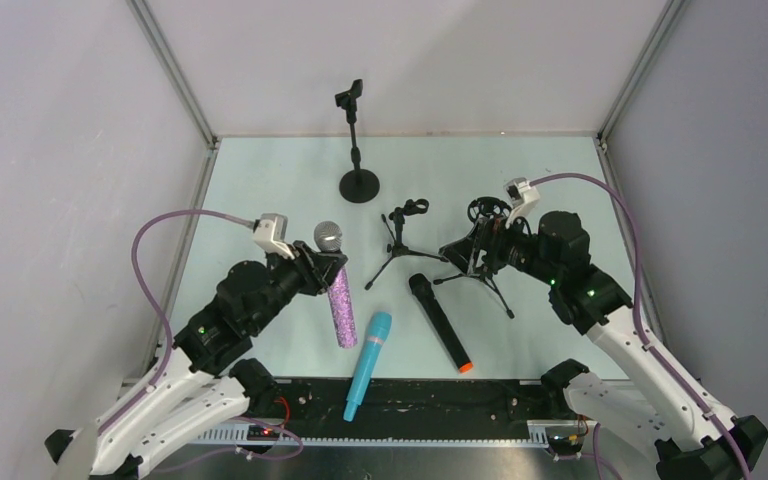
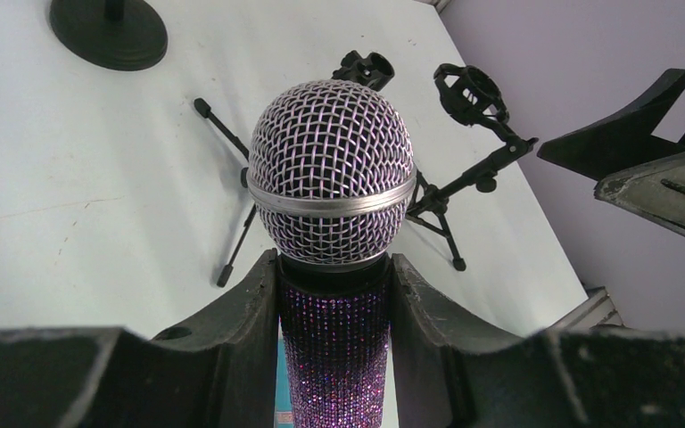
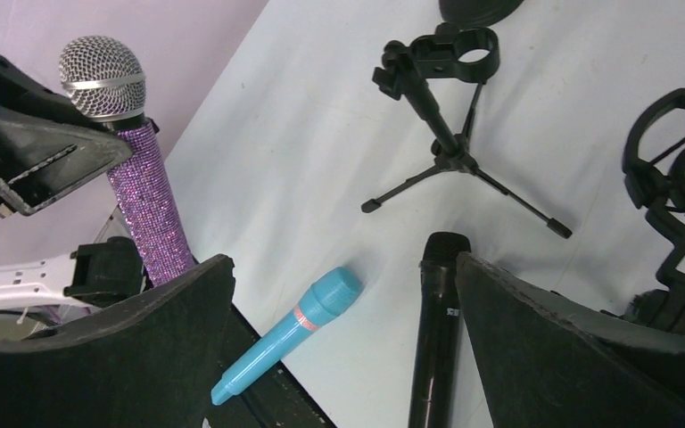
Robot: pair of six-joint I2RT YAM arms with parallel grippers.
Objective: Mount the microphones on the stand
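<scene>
My left gripper (image 1: 322, 268) (image 2: 334, 294) is shut on the glittery purple microphone (image 1: 341, 305) (image 2: 332, 174) just below its silver mesh head, which points up and away; it also shows at the left of the right wrist view (image 3: 143, 201). The cyan microphone (image 1: 367, 365) (image 3: 290, 333) and the black microphone with an orange end (image 1: 440, 322) (image 3: 435, 330) lie on the table near the front edge. My right gripper (image 1: 467, 250) (image 3: 343, 263) stands open above them, holding nothing. A small tripod stand (image 1: 400, 240) (image 3: 446, 134) with an empty clip sits mid-table.
A tall stand (image 1: 357, 150) on a round base, its clip empty, is at the back centre. A tripod with a ring shock mount (image 1: 482, 250) (image 3: 678, 196) (image 2: 473, 94) stands right beside my right gripper. White walls close in the pale table (image 1: 260, 200).
</scene>
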